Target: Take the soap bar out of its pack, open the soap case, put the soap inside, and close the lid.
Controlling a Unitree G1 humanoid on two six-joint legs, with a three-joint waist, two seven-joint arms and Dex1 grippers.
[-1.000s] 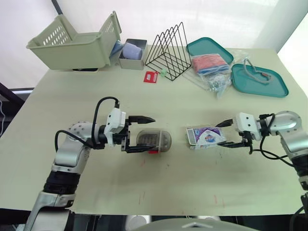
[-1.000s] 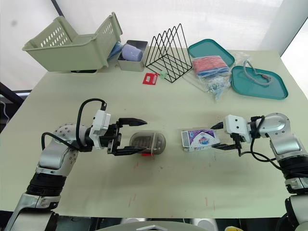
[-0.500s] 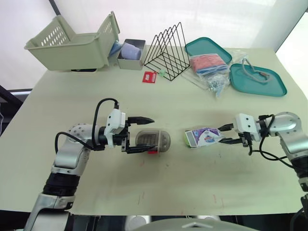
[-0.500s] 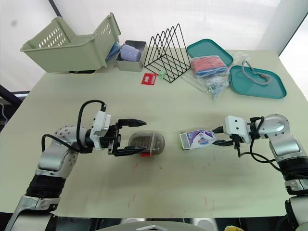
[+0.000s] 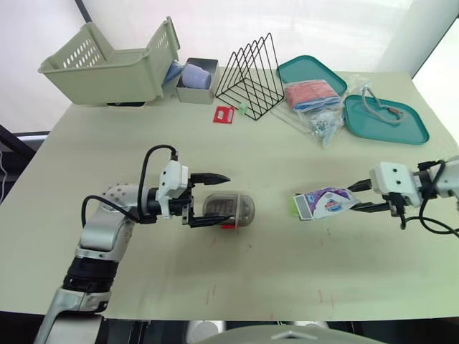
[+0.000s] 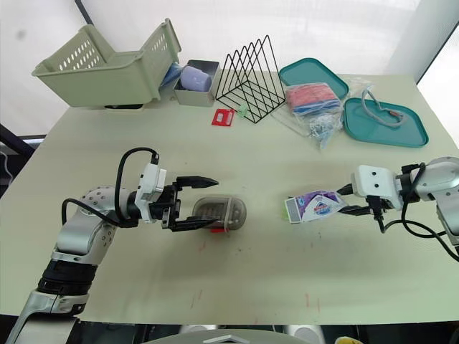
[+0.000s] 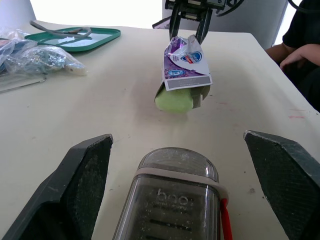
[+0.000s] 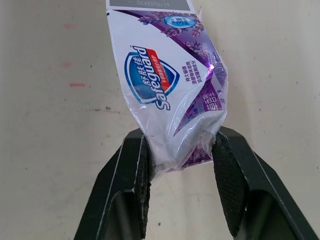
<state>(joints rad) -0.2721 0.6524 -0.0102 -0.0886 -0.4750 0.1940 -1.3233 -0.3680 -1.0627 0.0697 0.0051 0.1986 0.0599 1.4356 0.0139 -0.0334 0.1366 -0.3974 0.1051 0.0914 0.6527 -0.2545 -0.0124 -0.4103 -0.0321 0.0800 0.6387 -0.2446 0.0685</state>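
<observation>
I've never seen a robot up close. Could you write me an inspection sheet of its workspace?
Surface: beige table, small red marks.
Job's things: purple-and-white soap pack, green soap bar poking from its open end; grey translucent soap case, lid shut.
Clutter: tipped green basket, black wire rack, two teal trays, red card.
Grippers: left gripper open astride the case; right gripper shut on the pack.
Cables: black cable looped at the left wrist.
Surroundings: a person's hand beyond the table edge.

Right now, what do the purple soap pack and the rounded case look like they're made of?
Soap pack: thin glossy plastic film, probably; it shines and crumples where the right hand pinches it. Soap case: smoky translucent hard plastic, seemingly; ridges show through its smooth domed lid.
</observation>
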